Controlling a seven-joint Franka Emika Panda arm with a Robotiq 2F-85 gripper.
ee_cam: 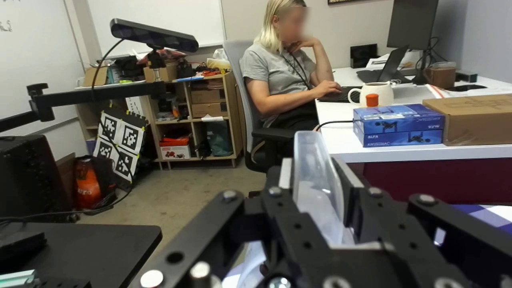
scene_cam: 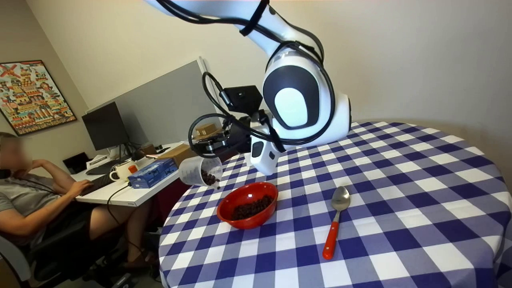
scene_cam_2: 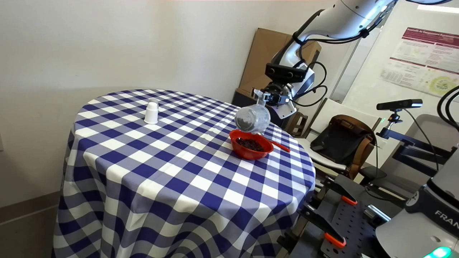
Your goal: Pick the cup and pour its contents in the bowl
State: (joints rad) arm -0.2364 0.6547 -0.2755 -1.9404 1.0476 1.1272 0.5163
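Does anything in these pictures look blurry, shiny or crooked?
In the wrist view, the person's face is blurred, while the mug is sharp; in an exterior view, a white glint shows inside the red bowl, and the wall poster looks slanted, perhaps from camera tilt.

An office-lab: in the wrist view, a monitor (ee_cam: 412,26) at two o'clock on a desk (ee_cam: 340,140), a person (ee_cam: 274,70) seated near twelve, a tag board (ee_cam: 130,139) at nine.
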